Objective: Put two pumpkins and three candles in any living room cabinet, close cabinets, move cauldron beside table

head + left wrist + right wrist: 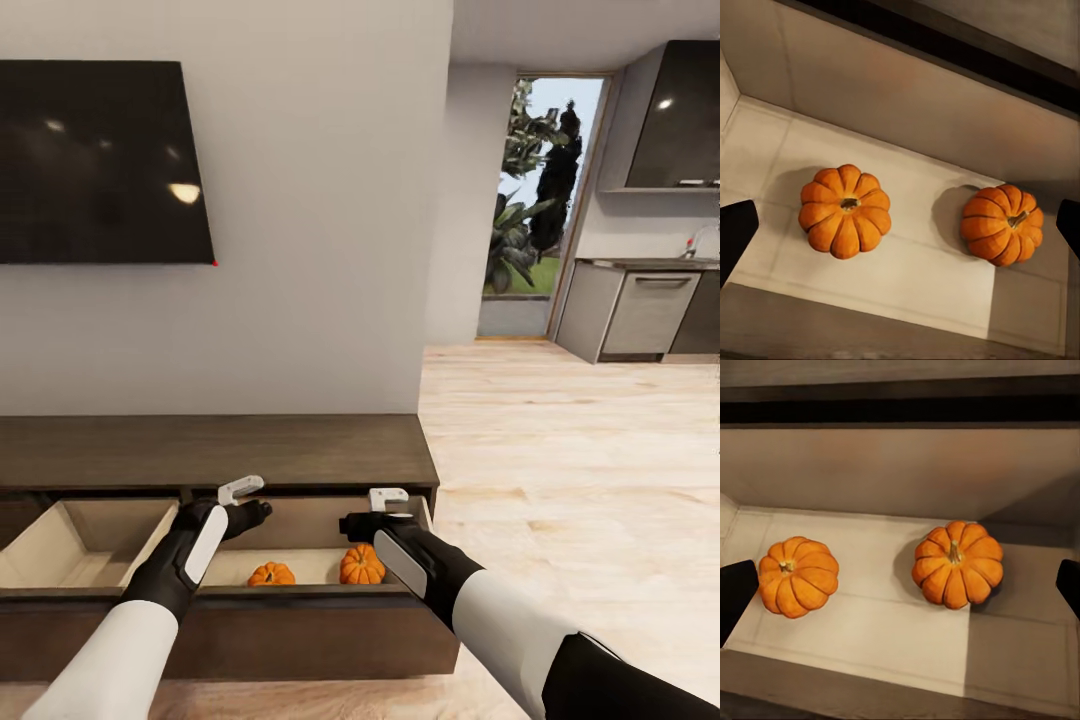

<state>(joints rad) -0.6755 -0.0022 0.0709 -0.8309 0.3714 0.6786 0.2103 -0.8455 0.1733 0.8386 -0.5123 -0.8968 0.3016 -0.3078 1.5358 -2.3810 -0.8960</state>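
Two orange pumpkins [271,574] [361,565] lie side by side on the pale floor of the cabinet's [215,450] open right drawer [300,625]. In the left wrist view both pumpkins [845,211] [1003,224] sit below the left gripper [900,229], whose fingers are spread wide. The right gripper [900,589] also hangs open above the pumpkins [798,576] [957,563]. In the head view the left gripper [248,500] and right gripper [372,510] hover over the drawer, holding nothing. The candles, cauldron and table are out of view.
The cabinet's left drawer [80,545] is also pulled out, showing its beige interior. A dark TV [100,160] hangs on the wall above. Light wood floor [570,470] stretches right toward kitchen units [640,310] and a glass door [545,200].
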